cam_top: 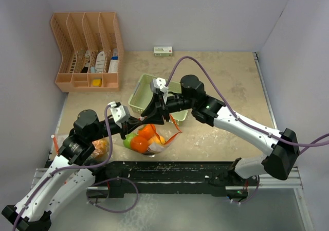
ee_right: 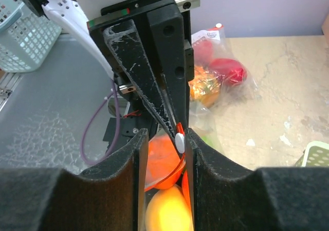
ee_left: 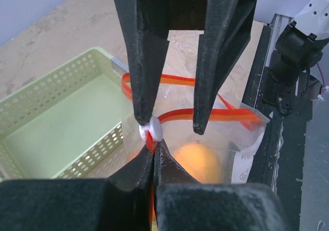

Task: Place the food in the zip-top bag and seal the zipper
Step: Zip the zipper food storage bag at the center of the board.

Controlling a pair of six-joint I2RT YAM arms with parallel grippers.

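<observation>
A clear zip-top bag (cam_top: 154,144) with a red zipper (ee_left: 226,115) lies near the table's front, holding oranges (cam_top: 140,143), a green lime (cam_top: 128,138) and a yellow fruit (ee_right: 164,210). My left gripper (ee_left: 153,146) is shut on the zipper's end, just below the white slider (ee_left: 152,129). My right gripper (ee_right: 164,133) is open and straddles the zipper. The slider (ee_right: 179,141) rests against its right finger. In the top view the two grippers, left (cam_top: 143,124) and right (cam_top: 154,117), meet above the bag. The bag's mouth gapes open.
A second clear bag (ee_right: 218,69) with a red pepper (ee_right: 230,70) and a spiky orange fruit lies at the left (cam_top: 100,147). A pale green basket (cam_top: 140,94) stands just behind. A peach organizer (cam_top: 87,51) and a white-and-green box (cam_top: 163,51) are at the back.
</observation>
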